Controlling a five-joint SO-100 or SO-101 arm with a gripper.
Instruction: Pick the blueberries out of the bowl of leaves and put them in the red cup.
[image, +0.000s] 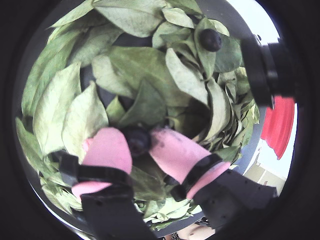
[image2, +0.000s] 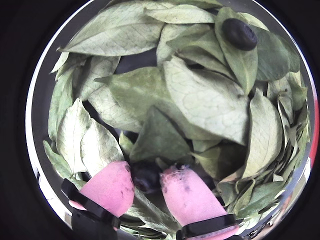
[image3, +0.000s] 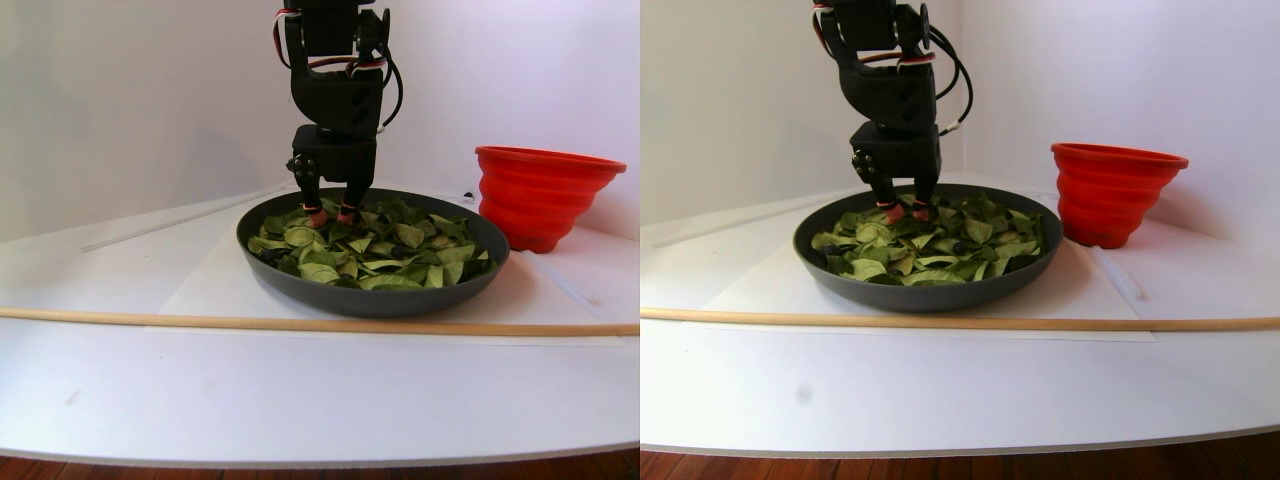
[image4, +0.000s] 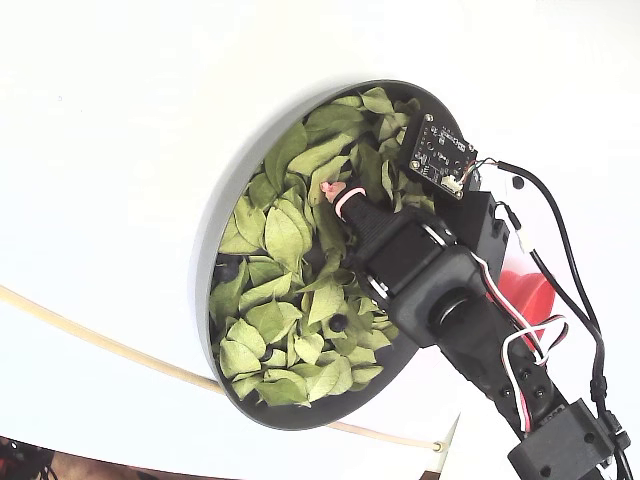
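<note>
In a wrist view, the gripper (image: 141, 140) reaches down into the leaves (image: 145, 75) with its two pink fingertips (image: 107, 150) narrowly parted around a dark blueberry (image: 137, 139), which sits wedged between them and touches both. A second blueberry (image: 210, 40) lies on a leaf at upper right, well apart from the gripper, and the red cup (image: 278, 125) shows at the right edge beyond the bowl's rim.

In the other wrist view, the same held blueberry (image2: 146, 177) sits low between the pink fingertips (image2: 111, 187), half sunk among leaves (image2: 205, 100), and the free blueberry (image2: 239, 33) rests at upper right.

In the stereo pair view, the gripper (image3: 333, 215) stands upright at the back left of the dark grey bowl (image3: 370, 298), tips down among the leaves; the red cup (image3: 545, 195) stands just beside the bowl on its right.

In the fixed view, one pink fingertip (image4: 335, 192) pokes out from under the arm over the leaves (image4: 275, 240); another blueberry (image4: 339, 324) lies lower in the bowl (image4: 205, 255).
</note>
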